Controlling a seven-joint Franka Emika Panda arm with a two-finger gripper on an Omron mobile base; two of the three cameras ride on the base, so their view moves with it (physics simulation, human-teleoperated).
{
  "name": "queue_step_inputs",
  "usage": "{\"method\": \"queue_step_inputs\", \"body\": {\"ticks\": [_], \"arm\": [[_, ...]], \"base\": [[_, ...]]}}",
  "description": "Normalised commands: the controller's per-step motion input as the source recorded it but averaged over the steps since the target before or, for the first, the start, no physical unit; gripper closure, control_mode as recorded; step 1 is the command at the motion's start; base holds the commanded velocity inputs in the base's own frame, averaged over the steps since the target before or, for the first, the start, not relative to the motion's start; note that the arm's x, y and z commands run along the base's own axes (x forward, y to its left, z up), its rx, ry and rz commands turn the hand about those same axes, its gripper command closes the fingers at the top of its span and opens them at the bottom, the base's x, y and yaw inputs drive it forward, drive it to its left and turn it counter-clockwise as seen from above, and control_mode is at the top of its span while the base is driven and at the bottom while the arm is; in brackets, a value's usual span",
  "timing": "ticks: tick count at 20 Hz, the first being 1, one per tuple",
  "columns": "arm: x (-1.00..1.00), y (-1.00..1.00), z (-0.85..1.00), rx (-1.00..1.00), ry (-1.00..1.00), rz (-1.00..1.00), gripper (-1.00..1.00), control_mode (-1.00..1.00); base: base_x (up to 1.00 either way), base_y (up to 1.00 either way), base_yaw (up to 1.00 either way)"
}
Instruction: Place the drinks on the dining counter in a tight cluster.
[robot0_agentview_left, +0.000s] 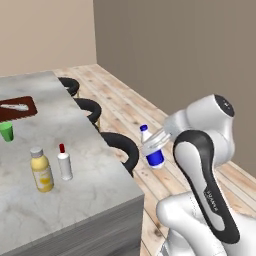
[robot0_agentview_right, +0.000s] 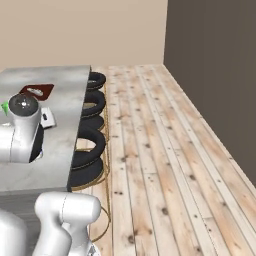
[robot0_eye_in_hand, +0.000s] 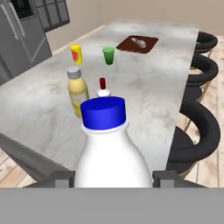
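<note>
My gripper (robot0_agentview_left: 154, 143) is shut on the short white-and-blue bottle (robot0_agentview_left: 152, 148) with a blue cap, holding it tilted in the air by the near end of the dining counter (robot0_agentview_left: 80, 200). In the hand view this bottle (robot0_eye_in_hand: 109, 153) fills the lower middle between my fingertips (robot0_eye_in_hand: 61, 177). The fat yellow bottle (robot0_agentview_left: 41, 170) with a grey cap and the slim white bottle (robot0_agentview_left: 64, 162) with a red cap stand upright close together near the counter's front right. In the hand view, the yellow bottle (robot0_eye_in_hand: 78, 92) and the slim one (robot0_eye_in_hand: 103, 89) show beyond the held bottle.
A green cup (robot0_agentview_left: 6, 131) and a brown board (robot0_agentview_left: 17, 107) lie farther back on the counter, with a yellow container (robot0_eye_in_hand: 76, 53) beside the cup. Black stools (robot0_agentview_left: 122, 147) line the counter's right side. Wooden floor stretches to the right.
</note>
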Motion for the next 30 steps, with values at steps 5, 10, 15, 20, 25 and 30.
{"method": "queue_step_inputs", "body": {"ticks": [5, 10, 15, 20, 25, 30], "arm": [[0.95, 0.16, -0.08, 0.06, 0.0, 0.27, 1.0, -1.0], [0.74, 0.7, -0.15, 0.2, 0.0, 0.32, 1.0, -1.0], [0.41, 0.37, -0.26, 0.13, 0.14, 0.23, 1.0, -1.0], [0.18, 0.12, -0.56, 0.02, 0.2, 0.12, 1.0, -1.0], [0.25, 0.47, -0.78, 0.07, 0.06, 0.16, 1.0, -1.0], [0.38, 0.43, -0.24, 0.09, 0.0, 0.11, 1.0, -1.0]], "base": [[0.0, 0.0, 0.0], [0.0, 0.0, 0.0], [0.0, 0.0, 0.0], [0.0, 0.0, 0.0], [0.0, 0.0, 0.0], [0.0, 0.0, 0.0]]}}
